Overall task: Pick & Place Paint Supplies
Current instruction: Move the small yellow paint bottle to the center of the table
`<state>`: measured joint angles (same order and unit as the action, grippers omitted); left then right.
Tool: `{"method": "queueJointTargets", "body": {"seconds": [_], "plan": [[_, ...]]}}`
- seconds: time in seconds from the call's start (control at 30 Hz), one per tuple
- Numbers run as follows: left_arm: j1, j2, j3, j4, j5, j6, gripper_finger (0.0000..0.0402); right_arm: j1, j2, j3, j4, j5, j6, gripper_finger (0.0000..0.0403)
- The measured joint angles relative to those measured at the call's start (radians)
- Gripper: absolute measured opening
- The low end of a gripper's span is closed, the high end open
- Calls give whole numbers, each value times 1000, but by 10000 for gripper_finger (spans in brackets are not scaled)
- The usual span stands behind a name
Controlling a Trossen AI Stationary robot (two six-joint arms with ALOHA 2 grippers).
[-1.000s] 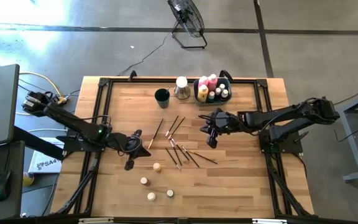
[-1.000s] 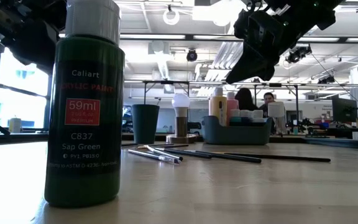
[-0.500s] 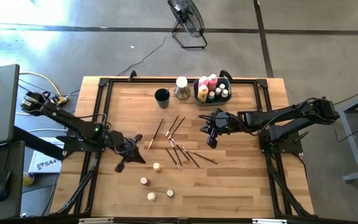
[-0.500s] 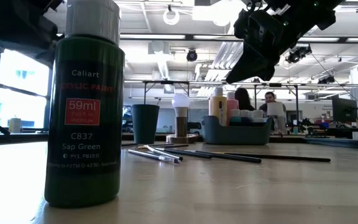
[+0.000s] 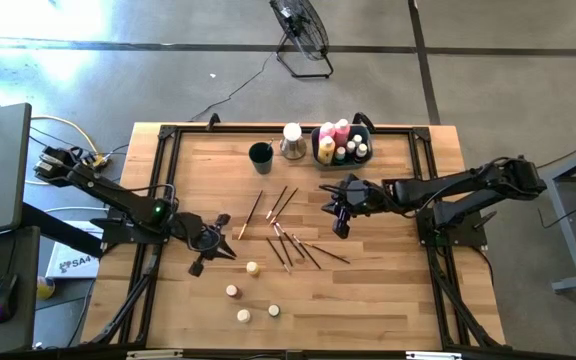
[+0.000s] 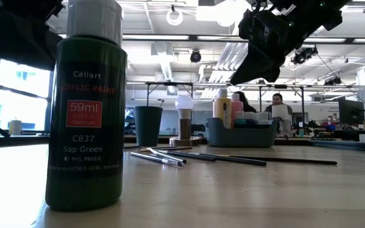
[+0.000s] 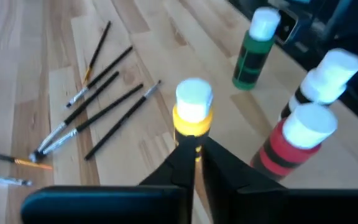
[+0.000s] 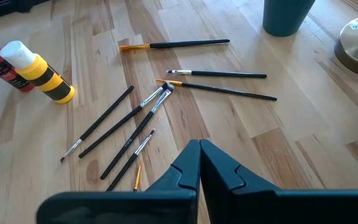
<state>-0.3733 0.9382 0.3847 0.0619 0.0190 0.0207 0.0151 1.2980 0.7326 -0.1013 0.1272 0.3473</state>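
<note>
L hand (image 5: 208, 252), tips nearly together on nothing, sits just beside upright yellow bottle (image 5: 252, 268) on counter (image 5: 388, 290), bottle dead ahead; R hand (image 5: 341, 226), shut and empty, is farther.

Two dark jointed arms, black wedge-shaped jaws, small green light on left arm

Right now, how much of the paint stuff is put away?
Some bottles already stand in the bin. Nothing is in hand: the left gripper points at the yellow bottle, jaws shut and empty; the right gripper hangs over the brushes. Left: the brushes and four bottles on the table.
</note>
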Motion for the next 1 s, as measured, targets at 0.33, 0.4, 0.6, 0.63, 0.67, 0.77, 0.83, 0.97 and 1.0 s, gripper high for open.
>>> {"method": "queueJointTargets", "body": {"seconds": [0.33,0.4,0.6,0.63,0.67,0.77,0.83,0.97,1.0], "plan": [[0,66,0,163,-21,1,177,0,0,0,-4,-21,0,2],[0,68,0,164,-22,-17,203,0,0,0,-7,-41,-1,2],[0,68,0,161,-26,-52,254,0,0,0,-25,-54,-2,2],[0,68,0,161,-26,-52,257,0,0,0,-24,-54,-3,2],[0,68,0,161,-26,-52,258,0,0,0,-23,-53,-3,2],[0,79,0,171,-26,-52,260,0,0,0,-24,-51,-4,2],[0,96,0,180,-26,-52,260,0,0,0,-24,-51,-4,2],[0,162,0,229,-26,-52,260,0,0,0,-23,-47,-4,2],[0,183,-1,243,-25,-52,260,0,0,0,-22,-47,-4,2]]}}
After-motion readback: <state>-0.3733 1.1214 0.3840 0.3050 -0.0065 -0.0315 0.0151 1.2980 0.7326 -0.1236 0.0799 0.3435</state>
